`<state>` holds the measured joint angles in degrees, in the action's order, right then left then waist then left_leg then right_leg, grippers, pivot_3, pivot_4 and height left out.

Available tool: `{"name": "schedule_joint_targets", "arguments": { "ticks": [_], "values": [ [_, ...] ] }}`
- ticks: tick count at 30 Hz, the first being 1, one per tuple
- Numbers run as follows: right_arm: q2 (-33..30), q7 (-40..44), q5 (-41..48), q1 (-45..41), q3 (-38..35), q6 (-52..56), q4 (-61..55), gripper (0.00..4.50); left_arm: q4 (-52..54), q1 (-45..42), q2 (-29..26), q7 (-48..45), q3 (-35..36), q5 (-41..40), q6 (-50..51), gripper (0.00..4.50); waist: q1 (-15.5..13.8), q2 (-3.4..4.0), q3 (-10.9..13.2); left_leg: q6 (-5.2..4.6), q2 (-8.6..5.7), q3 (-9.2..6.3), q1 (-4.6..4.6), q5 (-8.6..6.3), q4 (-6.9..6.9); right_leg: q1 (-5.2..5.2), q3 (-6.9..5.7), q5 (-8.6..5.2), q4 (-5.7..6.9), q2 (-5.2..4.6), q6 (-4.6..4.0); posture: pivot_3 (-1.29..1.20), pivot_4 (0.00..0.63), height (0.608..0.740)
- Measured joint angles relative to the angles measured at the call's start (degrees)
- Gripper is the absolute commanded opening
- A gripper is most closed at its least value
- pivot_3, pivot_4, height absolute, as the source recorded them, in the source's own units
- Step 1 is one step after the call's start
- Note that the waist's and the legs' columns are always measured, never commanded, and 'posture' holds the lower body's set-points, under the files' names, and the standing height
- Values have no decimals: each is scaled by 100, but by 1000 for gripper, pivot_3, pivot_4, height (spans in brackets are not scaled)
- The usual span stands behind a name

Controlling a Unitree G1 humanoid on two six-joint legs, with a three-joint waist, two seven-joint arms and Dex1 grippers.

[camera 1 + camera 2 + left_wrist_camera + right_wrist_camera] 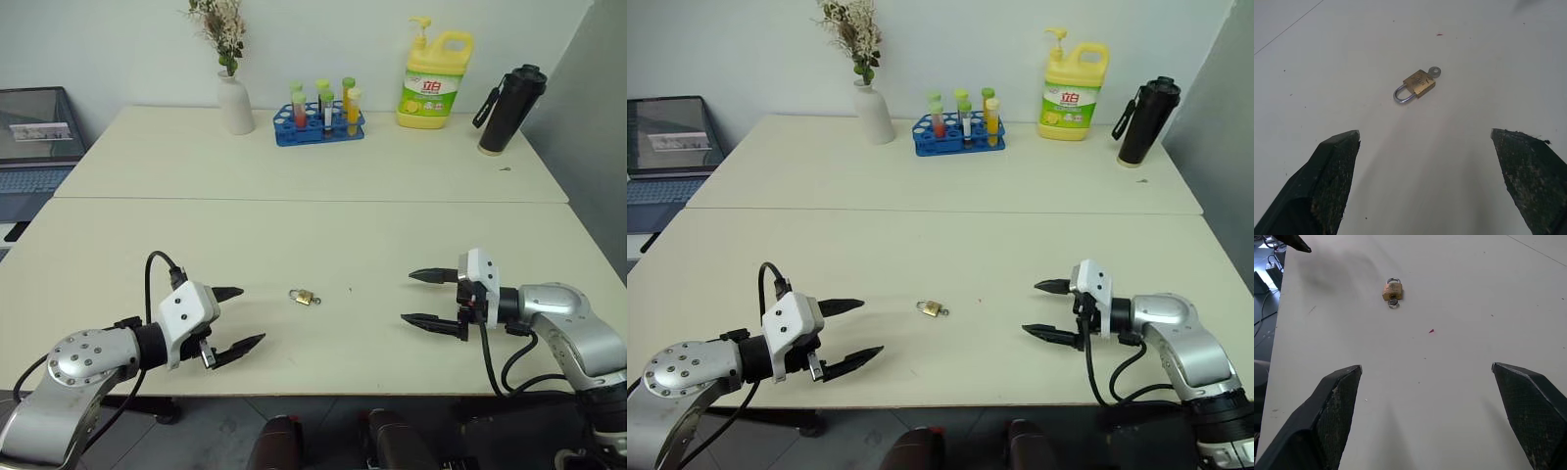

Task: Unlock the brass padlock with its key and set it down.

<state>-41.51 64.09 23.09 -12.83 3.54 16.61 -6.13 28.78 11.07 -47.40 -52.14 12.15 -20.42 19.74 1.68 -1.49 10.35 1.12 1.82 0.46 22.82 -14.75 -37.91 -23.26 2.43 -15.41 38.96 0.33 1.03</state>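
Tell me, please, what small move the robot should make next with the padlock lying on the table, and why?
Probably bring the left gripper in over the brass padlock to pick it up. Both it and the right gripper are open and empty, the padlock lies flat between them, nearer the left, shackle seemingly closed, key at its base.

Yellow-gold brass padlock (1419,83), silver shackle; cream table (294,166); blue tube rack (319,125); yellow detergent bottle (435,83), green label; black flask (511,108).
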Motion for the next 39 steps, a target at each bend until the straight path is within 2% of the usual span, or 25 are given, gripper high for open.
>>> {"name": "schedule_joint_targets", "arguments": {
  "ticks": [11,21,26,29,33,39],
  "values": [
    [108,-3,-165,0,4,-130,27,4467,-303,-182,-12,13,-66,187,-105,4500,0,0,0,0,-1,-2,0,0,0,0,-1,0,1,2,0,0,150,740],
    [164,-203,-126,50,-4,201,-349,4467,-1326,-897,-29,-426,-229,436,-1104,4500,-6,0,0,0,-1,-2,0,0,-1,1,-3,0,2,1,-1,0,150,740],
    [160,-386,56,121,-19,679,-763,4467,-1660,-1377,-76,-773,-664,554,-1318,4500,-4,0,0,0,-2,0,3,0,-2,0,-1,0,1,1,0,0,150,740],
    [149,-677,259,163,-16,1336,-1211,4467,-2125,-2103,55,-1013,-1192,758,-1528,4500,-38,-1,0,0,-7,-11,7,0,-6,0,-10,1,4,17,0,0,150,740],
    [99,-905,443,162,-23,1942,-1576,4467,-2563,-2579,248,-1254,-1623,912,-1779,4500,-19,-2,-2,0,-8,-5,8,0,-6,1,-5,1,1,16,0,0,150,740],
    [55,-1508,637,222,-94,2809,-2056,4467,-4124,-3907,838,-1807,-2490,1430,-2505,4500,-32,-5,-3,0,-15,-11,12,0,-10,1,-10,1,3,26,1,0,150,740]
  ]
}}
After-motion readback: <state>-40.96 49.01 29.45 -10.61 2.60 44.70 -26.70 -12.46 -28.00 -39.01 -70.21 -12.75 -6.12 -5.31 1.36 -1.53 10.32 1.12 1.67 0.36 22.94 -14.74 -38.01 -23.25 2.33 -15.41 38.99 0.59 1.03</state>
